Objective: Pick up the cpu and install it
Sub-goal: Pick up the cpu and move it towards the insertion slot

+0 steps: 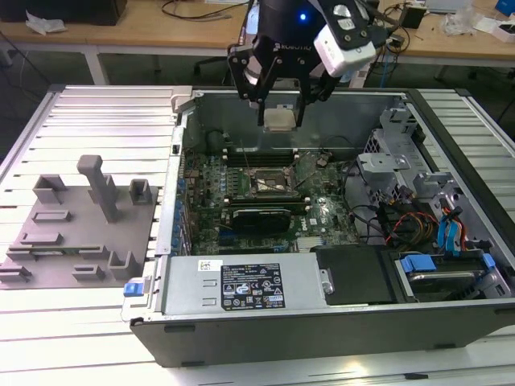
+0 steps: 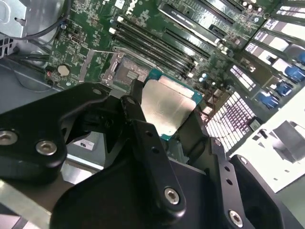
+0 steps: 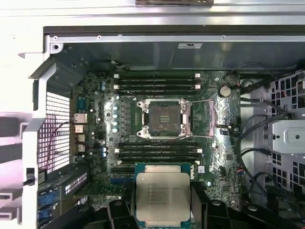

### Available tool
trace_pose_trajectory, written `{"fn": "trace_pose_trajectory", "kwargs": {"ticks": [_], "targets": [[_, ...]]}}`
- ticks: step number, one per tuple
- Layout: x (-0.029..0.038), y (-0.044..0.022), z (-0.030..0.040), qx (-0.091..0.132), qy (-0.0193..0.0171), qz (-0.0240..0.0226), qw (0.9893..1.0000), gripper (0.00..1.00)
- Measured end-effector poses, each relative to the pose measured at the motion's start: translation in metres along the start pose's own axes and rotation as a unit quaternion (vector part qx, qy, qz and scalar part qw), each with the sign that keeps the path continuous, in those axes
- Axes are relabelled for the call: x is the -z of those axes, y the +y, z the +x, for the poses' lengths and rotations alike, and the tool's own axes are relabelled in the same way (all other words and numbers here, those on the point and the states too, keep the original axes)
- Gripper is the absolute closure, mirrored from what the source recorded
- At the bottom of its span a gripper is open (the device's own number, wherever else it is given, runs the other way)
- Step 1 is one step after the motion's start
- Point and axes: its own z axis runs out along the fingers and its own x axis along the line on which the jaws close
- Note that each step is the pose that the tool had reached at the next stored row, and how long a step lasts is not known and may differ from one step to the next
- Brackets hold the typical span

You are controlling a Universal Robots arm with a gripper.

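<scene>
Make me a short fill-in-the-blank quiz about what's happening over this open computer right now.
The tool is shut on the ____.
The socket on the motherboard is ____, with no chip in it.
The grey tray lies on the exterior view's ____ of the computer case.
Missing words: cpu; empty; left.

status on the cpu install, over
Hand shut on the small square silver-topped cpu, held above the open grey computer case. The dark square metal-rimmed socket empty, cpu not yet seated. Nothing visible between them.
</scene>
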Motion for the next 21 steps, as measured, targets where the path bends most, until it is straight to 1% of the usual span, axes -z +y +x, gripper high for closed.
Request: {"fn": "trace_pose_trajectory", "kwargs": {"ticks": [3,4,5,8,10,12,15,16,17,20,21], "targets": [[-0.0055,-0.0001,-0.0031,0.000,-0.0001,-0.0001,1.0000,0.45],[-0.0083,-0.0003,-0.0044,0.000,-0.0001,0.0000,1.0000,0.45],[-0.0126,-0.0004,-0.0059,0.000,0.0000,0.0000,1.0000,0.45],[-0.0199,-0.0006,-0.0083,0.000,0.0000,0.0000,1.0000,0.45],[-0.0242,-0.0008,-0.0093,0.000,0.0000,0.0000,1.0000,0.45],[-0.0333,-0.0012,-0.0105,0.000,0.0000,0.0001,1.0000,0.45],[-0.0396,-0.0014,-0.0109,0.000,0.0000,0.0005,1.0000,0.45],[-0.0424,-0.0014,-0.0111,0.000,0.0000,0.0019,1.0000,0.45],[-0.0443,-0.0010,-0.0111,0.000,-0.0004,0.0030,1.0000,0.45],[-0.0499,0.0022,-0.0111,0.001,-0.0032,0.0039,1.0000,0.45],[-0.0512,0.0034,-0.0111,0.001,-0.0036,0.0041,1.0000,0.45]]}}
